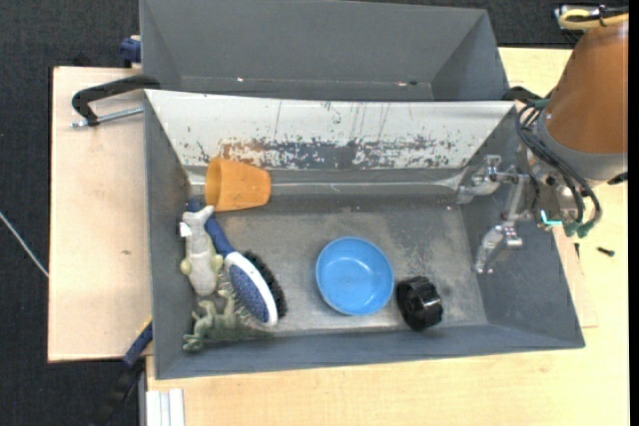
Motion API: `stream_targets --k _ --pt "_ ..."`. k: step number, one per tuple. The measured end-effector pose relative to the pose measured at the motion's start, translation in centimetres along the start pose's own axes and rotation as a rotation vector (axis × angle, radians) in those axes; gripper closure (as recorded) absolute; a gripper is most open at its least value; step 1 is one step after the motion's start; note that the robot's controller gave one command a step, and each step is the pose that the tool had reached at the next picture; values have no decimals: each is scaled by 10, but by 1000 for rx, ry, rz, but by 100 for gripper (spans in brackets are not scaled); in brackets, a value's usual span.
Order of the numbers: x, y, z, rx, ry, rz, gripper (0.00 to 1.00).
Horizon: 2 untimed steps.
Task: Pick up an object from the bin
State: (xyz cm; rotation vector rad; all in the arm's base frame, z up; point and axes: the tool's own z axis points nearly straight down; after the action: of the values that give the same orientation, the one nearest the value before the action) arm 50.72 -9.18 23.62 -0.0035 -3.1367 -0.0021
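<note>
My gripper [490,210] hangs at the right side of the bin, over its sloping right wall, with its two metal fingers spread open and nothing between them. Nearest to it is a small black round cap-like thing [418,303], lying on the bin floor below and to the left of the fingers. Just left of that sits a blue round bowl [353,275], upright on the floor. Neither one touches the gripper.
An orange cup [238,185] lies on its side at the back left. At the front left, a blue and white brush [245,282], a white figurine [200,249] and a green toy [215,324] lie bunched together. The arm enters from the right.
</note>
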Motion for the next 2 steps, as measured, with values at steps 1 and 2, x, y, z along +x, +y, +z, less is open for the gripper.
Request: stream_targets --k 1,2 --pt "-17 82 131 -2 2 -87 0" --pt "-47 116 159 -2 -10 -1 0"
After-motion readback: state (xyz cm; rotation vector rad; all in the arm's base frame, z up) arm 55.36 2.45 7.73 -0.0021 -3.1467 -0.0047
